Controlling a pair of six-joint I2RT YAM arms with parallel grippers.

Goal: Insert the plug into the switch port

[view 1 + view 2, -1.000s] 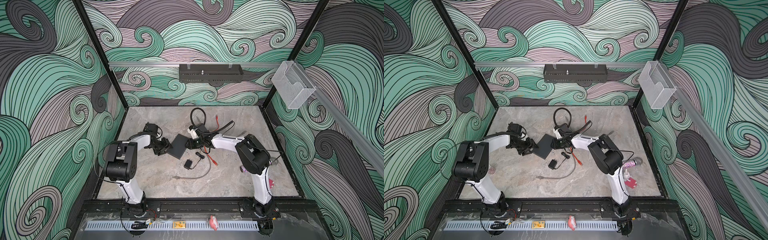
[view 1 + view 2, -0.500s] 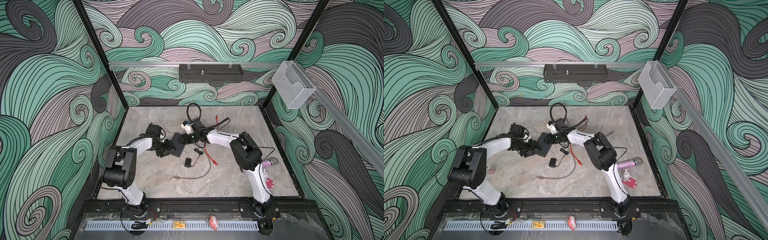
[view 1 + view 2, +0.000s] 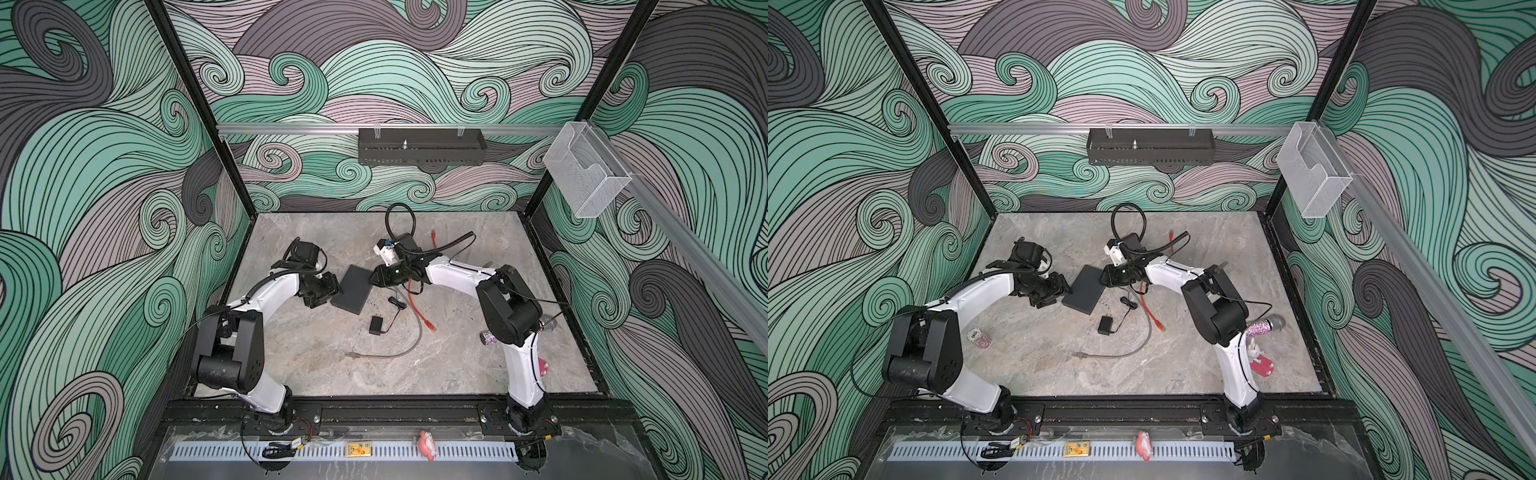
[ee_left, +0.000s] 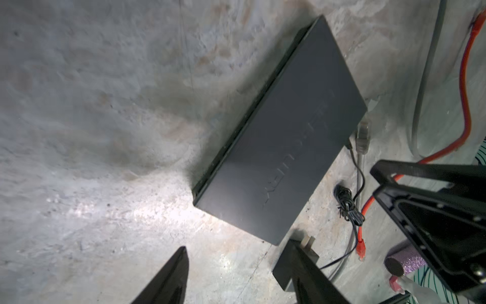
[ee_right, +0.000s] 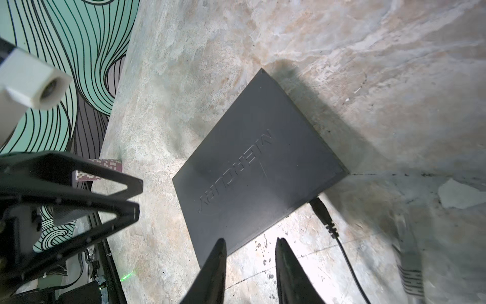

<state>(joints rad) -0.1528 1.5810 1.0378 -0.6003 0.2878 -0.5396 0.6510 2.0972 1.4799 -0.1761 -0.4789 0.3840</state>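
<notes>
Plug (image 5: 319,208) check at switch (image 3: 354,289), flat near the table's (image 3: 457,374) middle.
Plug looks seated in the side port; left gripper (image 4: 239,244) and right gripper (image 5: 250,240) flank the switch, jaws apart, empty. Next: verify depth.

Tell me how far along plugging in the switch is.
Apparently done: the black barrel plug butts into the switch, seemingly seated in its port. In hand: nothing; the right hand and left hand stand open, empty, beside it. Left: confirming the plug is fully in.

You see a matte-black switch (image 3: 353,291), a grey-marbled desk (image 3: 457,365), an orange cable (image 3: 420,311) and teal swirl-patterned walls (image 3: 104,166).
</notes>
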